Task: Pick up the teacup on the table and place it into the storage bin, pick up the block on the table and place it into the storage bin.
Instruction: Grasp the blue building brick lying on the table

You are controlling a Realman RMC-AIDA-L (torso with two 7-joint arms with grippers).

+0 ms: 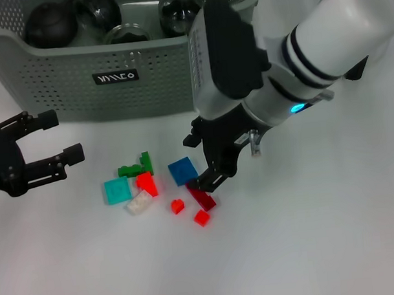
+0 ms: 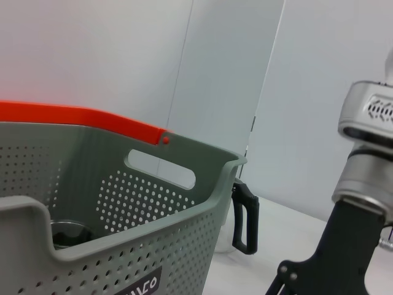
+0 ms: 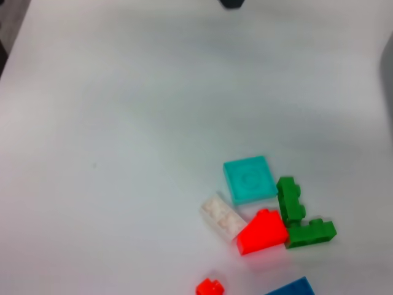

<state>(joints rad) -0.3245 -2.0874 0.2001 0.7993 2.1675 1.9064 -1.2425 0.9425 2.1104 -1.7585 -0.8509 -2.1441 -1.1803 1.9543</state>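
Observation:
The grey-green storage bin [image 1: 73,72] stands at the back of the table, and its wall [image 2: 141,246] fills the lower left of the left wrist view. Dark glass teacups [image 1: 181,9] lie inside it; I see no teacup on the table. Several small blocks lie in front of the bin: teal [image 1: 116,190], green [image 1: 138,166], red [image 1: 147,183], white [image 1: 139,202], blue [image 1: 182,170] and a dark red block [image 1: 203,198]. My right gripper [image 1: 203,183] points down with its tip right at the dark red block. My left gripper [image 1: 61,137] hovers open to the left of the blocks, holding nothing.
Two tiny red blocks [image 1: 178,206] [image 1: 202,217] lie near the dark red one. The right wrist view shows the teal [image 3: 249,179], white [image 3: 223,217], red [image 3: 263,232] and green [image 3: 298,212] blocks. A black handle [image 2: 244,218] shows to the right of the bin.

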